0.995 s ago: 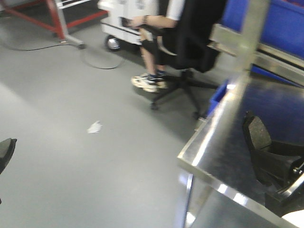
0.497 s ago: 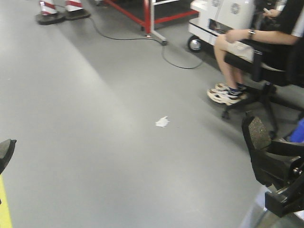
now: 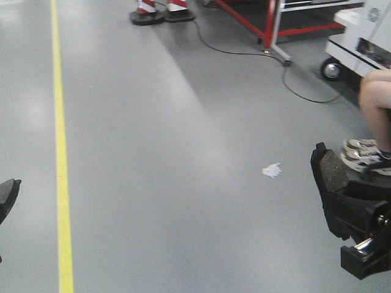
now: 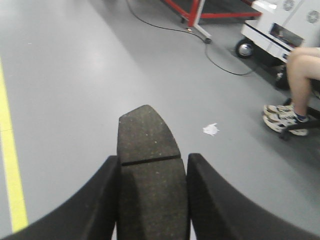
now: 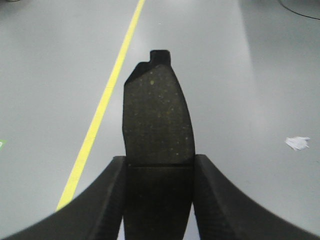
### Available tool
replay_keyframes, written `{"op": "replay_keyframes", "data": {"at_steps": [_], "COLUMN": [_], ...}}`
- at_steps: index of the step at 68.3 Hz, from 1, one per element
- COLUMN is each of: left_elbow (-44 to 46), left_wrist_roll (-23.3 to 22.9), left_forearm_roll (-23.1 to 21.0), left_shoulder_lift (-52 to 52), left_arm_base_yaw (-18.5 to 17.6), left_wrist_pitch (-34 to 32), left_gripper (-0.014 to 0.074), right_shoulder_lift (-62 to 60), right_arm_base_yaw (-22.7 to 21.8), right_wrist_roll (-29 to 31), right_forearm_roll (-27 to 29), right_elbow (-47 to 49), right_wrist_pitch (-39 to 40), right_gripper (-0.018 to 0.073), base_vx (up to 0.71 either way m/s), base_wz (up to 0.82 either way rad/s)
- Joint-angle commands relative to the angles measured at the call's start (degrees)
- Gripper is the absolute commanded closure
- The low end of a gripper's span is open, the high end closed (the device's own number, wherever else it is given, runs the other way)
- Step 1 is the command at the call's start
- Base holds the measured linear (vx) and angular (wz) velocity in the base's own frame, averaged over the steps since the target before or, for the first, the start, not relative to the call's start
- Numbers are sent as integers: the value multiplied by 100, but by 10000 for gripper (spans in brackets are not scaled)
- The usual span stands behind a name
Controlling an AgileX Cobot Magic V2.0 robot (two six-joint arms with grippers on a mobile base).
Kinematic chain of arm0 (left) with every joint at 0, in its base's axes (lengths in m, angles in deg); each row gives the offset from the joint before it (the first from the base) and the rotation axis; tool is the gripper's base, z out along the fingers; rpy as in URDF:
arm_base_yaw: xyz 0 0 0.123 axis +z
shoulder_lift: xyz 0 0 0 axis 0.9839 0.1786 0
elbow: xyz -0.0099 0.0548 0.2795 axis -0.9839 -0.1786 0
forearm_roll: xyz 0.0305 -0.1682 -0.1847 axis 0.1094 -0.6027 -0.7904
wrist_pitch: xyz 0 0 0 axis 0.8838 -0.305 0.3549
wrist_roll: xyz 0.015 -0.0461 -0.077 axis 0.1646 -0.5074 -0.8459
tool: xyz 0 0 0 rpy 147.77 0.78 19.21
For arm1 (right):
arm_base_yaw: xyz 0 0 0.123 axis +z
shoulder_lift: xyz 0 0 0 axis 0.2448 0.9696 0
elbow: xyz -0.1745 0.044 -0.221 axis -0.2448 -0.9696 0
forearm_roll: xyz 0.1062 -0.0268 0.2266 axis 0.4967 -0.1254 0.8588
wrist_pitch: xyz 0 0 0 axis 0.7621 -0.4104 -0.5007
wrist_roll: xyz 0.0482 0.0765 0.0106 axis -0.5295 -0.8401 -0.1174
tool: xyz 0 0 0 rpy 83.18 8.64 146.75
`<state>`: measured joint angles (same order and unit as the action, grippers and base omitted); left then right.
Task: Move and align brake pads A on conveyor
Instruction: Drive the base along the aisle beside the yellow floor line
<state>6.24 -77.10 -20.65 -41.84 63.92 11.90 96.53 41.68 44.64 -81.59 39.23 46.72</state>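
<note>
We carry two brake pads, one in each gripper, both held in the air over bare floor. The left gripper (image 4: pixel 152 159) has its black fingers (image 4: pixel 100 200) closed against the long edges of the left-hand pad (image 4: pixel 147 135). This pad is a flat, curved oblong with a grainy dark grey face, a thin groove across its middle and a rounded far tip. The right gripper (image 5: pixel 160 160) is clamped the same way on the right-hand pad (image 5: pixel 157 115). Its speckled friction face stands out beyond the fingers and ends in a small square tab.

In the front view the right-hand pad stands tilted at the right edge, and only a dark tip of the left-hand pad shows at the left edge.

The floor (image 3: pixel 183 152) beneath us is smooth, light grey and slightly glossy. A yellow line (image 3: pixel 61 183) runs along it, and a crumpled white scrap (image 3: pixel 272 170) lies near the right gripper. Further back we see a black cable (image 3: pixel 293 79), a red metal frame (image 3: pixel 269 30), two red-and-white striped posts on dark bases (image 3: pixel 160 9) and a white wheeled cart (image 3: pixel 360 43). A seated person's bare leg and sneakers (image 3: pixel 366 159) are at the right.
</note>
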Motion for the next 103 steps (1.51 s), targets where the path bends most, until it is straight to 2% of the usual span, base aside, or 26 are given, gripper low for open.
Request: {"op": "replay_keyframes", "data": {"at_steps": [1, 55, 103], "left_elbow": [172, 172, 172], "left_wrist_roll": [-12, -12, -12], "left_forearm_roll": [49, 49, 49], "left_shoulder_lift": [23, 23, 23], "left_arm_base_yaw": [-15, -15, -15], "left_wrist_pitch": [-504, -504, -498], "left_gripper": [503, 503, 503], "right_shoulder_lift": [-5, -5, -5], "right_arm_base_yaw": [-14, -14, -14], "right_wrist_roll": [48, 48, 48], "right_forearm_roll": [-44, -44, -44], "right_elbow": [170, 170, 170], "right_wrist_pitch": [497, 465, 466], "right_gripper": [568, 568, 568], "base_vx": [9, 13, 39], "base_wz": [48, 41, 4]}}
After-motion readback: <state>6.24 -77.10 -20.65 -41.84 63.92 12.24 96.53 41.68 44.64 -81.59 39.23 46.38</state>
